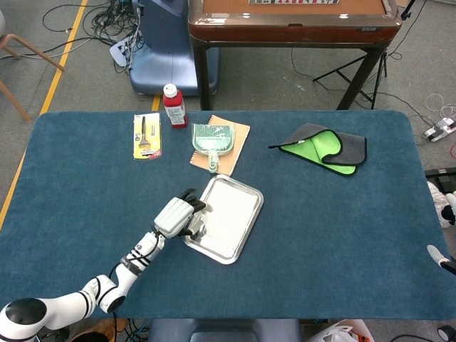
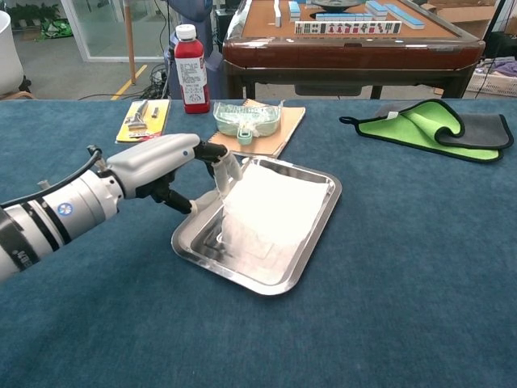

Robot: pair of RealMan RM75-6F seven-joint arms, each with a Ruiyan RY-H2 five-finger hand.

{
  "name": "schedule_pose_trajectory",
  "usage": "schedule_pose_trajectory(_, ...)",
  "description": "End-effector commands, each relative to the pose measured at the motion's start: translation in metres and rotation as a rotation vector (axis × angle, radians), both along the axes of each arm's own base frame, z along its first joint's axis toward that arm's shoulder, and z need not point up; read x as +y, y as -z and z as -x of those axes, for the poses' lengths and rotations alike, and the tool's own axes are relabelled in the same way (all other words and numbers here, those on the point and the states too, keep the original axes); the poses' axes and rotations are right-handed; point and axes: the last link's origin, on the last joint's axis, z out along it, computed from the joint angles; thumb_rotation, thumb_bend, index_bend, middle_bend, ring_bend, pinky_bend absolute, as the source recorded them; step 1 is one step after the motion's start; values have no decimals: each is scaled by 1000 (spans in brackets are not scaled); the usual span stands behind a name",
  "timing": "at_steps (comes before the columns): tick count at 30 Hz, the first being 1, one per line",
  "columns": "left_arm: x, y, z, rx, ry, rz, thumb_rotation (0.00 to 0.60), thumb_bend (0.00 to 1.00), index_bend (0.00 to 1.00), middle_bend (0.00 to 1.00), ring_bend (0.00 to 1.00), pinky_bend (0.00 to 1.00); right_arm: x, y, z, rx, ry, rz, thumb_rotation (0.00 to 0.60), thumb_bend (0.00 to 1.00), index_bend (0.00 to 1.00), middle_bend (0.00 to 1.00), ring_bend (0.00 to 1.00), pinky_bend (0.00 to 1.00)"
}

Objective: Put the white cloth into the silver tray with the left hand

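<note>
The silver tray (image 2: 317,231) lies mid-table, also seen in the head view (image 1: 242,236). The white cloth (image 2: 271,204) lies spread in it and shows as a pale sheet in the head view (image 1: 229,208). My left hand (image 2: 164,166) hovers at the tray's left rim and pinches the cloth's near-left corner, holding that corner lifted above the tray while the rest drapes down onto the tray floor. From the head view the left hand (image 1: 178,216) overlaps the tray's left edge. Only a small white and black piece of the right hand (image 1: 439,257) shows at the right edge.
Behind the tray lie a green dustpan on a brown notebook (image 2: 249,121), a red bottle (image 2: 191,78) and a yellow tool pack (image 2: 143,119). A green and grey cloth (image 2: 432,126) sits at the far right. A wooden table (image 2: 347,44) stands beyond.
</note>
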Motion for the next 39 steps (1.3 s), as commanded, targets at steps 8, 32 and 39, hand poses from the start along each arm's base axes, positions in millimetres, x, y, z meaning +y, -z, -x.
schedule_pose_trajectory(8, -6, -12, 7, 45, -8, 5, 600, 422, 157, 332, 244, 128, -1, 1, -1, -1, -1, -1, 600, 25, 74, 102, 0, 51)
schedule_pose_trajectory(32, -30, -124, 75, 25, -294, -212, 600, 338, 156, 300, 219, 128, -9, 4, 2, -12, 3, -82, 600, 25, 74, 106, 0, 51)
schedule_pose_trajectory(39, -55, -154, 114, 88, -397, -277, 600, 338, 175, 300, 219, 128, -14, 12, 6, -9, 4, -147, 600, 47, 74, 110, 0, 51)
